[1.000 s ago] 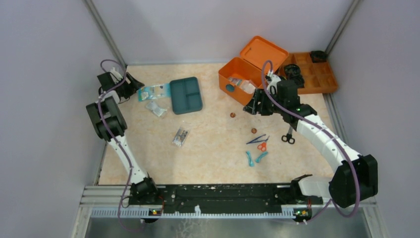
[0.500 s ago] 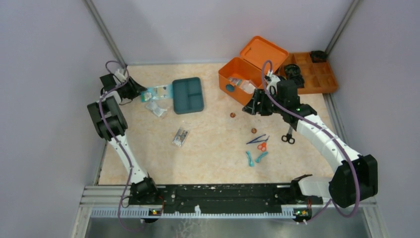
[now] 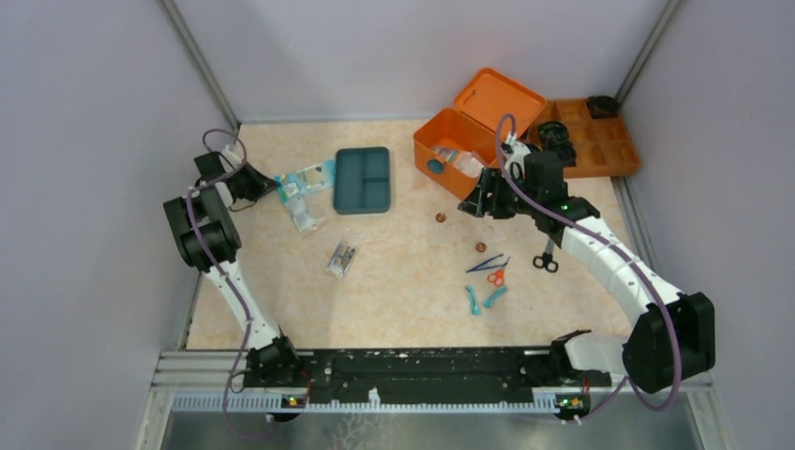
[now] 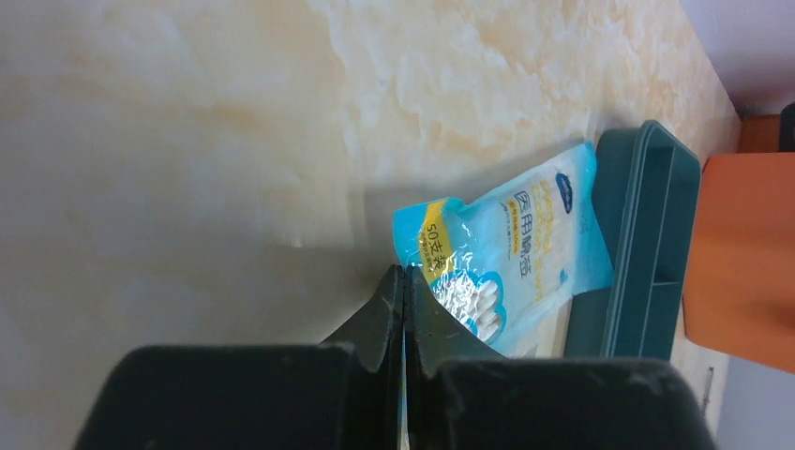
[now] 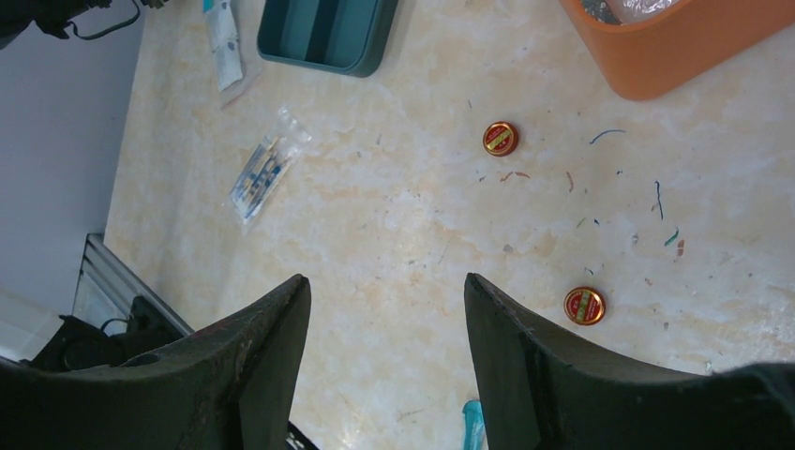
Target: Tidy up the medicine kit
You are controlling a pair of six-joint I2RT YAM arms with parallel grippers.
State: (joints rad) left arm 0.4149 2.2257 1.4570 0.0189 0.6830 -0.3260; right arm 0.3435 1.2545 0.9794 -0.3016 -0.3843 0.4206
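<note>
Overhead, the right arm is covering the near-right corner of the medicine kit (image 3: 448,141), and the right wrist camera is catching only one orange corner of it (image 5: 675,47), cut off at the top edge. Its contents are showing as pale, shiny packets that cannot be identified. The kit is sitting at the far right of the tabletop (image 3: 403,281), opening upward, with its lid (image 3: 499,98) leaning back toward the far-right corner. Its long axis is running diagonally from far left to near right, and the latch wall (image 3: 435,166) is facing near-left, toward the middle of the tabletop. The left hand (image 4: 404,281) is pinching a blue swab packet (image 4: 511,258) by one edge, fingers pressed together; the pinched edge is disappearing behind the fingers. The packet's far end is lying against the teal tray (image 4: 647,244). The right hand (image 5: 384,279) is hanging over bare tabletop just beside the kit, fingers spread apart and gripping nothing, with two red tins (image 5: 500,139) lying below it.
</note>
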